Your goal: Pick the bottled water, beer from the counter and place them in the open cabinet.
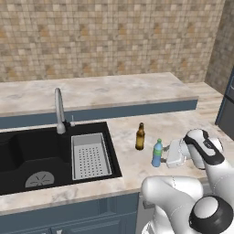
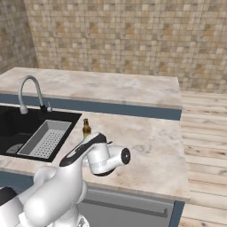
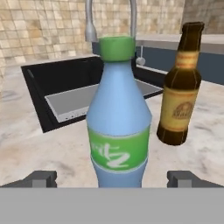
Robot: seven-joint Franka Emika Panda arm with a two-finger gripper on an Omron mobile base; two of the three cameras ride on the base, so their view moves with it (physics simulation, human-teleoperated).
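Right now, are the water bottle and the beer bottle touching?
Apart. The left base view shows bare counter between the water bottle and beer bottle.

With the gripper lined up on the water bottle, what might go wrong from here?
The beer stands close beside the bottled water, so a fingertip of the open gripper could clip and topple it. Both bottles are tall and narrow, so an off-centre close may tip the water bottle over on the counter.

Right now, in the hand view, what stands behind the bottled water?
Behind the bottled water: the beer to one side, the sink and faucet. The bottle hides the faucet's base.
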